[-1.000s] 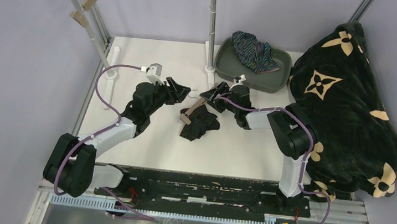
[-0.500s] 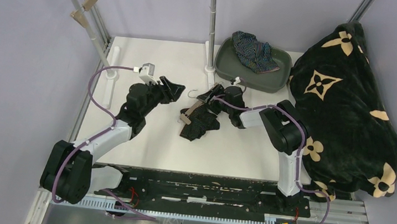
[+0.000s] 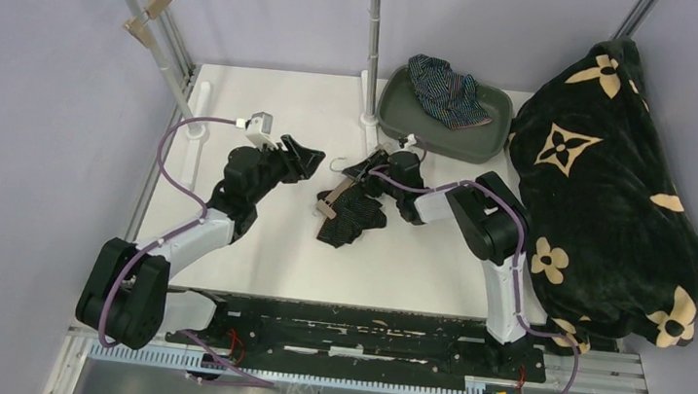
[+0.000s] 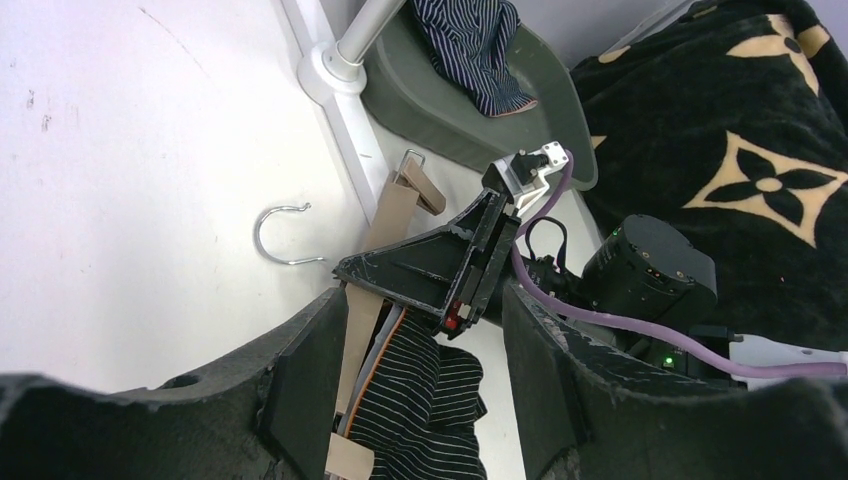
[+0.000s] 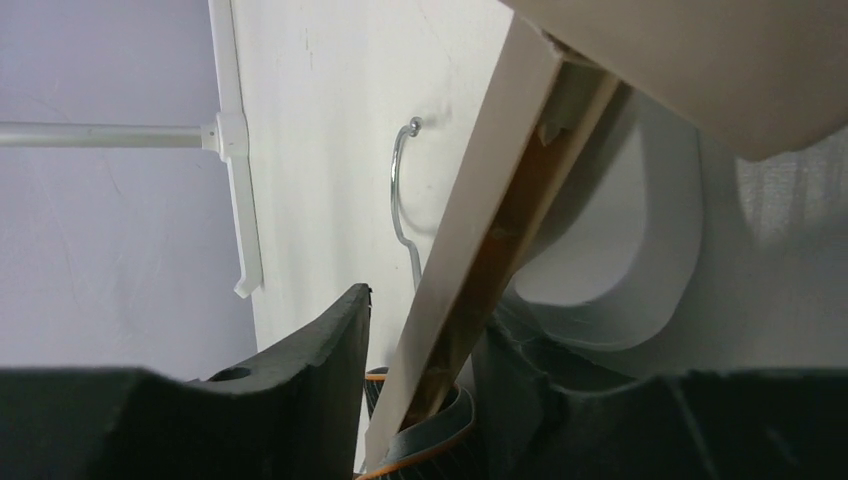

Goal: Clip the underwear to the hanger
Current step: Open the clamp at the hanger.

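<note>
The hanger point(image 4: 392, 215) looked like pale matt wood, its hook point(image 4: 275, 240) shiny metal, the underwear point(image 4: 425, 395) soft cloth.

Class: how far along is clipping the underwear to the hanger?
Done: the pinstriped underwear lies at the hanger on the table. In hand: the right gripper straddles the hanger's long bar; whether it grips is unclear. The left gripper hangs open nearby. Left: the navy underwear sits in the tub.
</note>
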Robot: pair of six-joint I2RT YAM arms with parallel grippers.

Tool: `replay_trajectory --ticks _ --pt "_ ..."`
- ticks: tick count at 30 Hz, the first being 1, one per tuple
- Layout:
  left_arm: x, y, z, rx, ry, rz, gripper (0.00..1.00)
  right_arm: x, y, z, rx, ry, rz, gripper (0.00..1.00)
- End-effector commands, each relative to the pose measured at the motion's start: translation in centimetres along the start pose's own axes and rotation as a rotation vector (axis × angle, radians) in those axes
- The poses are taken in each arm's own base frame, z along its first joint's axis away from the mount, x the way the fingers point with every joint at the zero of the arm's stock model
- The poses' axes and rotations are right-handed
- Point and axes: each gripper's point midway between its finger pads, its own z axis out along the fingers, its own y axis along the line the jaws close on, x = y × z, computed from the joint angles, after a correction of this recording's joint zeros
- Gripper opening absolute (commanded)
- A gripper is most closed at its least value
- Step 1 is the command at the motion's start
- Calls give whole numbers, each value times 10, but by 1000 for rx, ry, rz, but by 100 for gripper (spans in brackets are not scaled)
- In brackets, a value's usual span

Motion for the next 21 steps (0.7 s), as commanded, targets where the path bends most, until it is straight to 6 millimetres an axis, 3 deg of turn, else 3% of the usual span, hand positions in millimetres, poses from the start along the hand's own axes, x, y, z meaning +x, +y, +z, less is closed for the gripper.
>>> replay_trajectory --ticks 1,6,11,15,21 --pt "-11 -10 3 56 -42 14 64 -4 -1 8 -20 -25 -28 47" --pt "-9 -7 4 52 -37 16 64 -4 2 6 -59 -34 -60 43" --pt "-8 -6 4 52 -38 14 63 -6 9 1 -97 -47 -91 24" --pt "-8 -5 3 50 -37 11 63 -6 13 -2 -115 -48 -109 22" --pt "-10 -3 2 49 -44 9 63 -8 42 -25 -222 -32 -193 21"
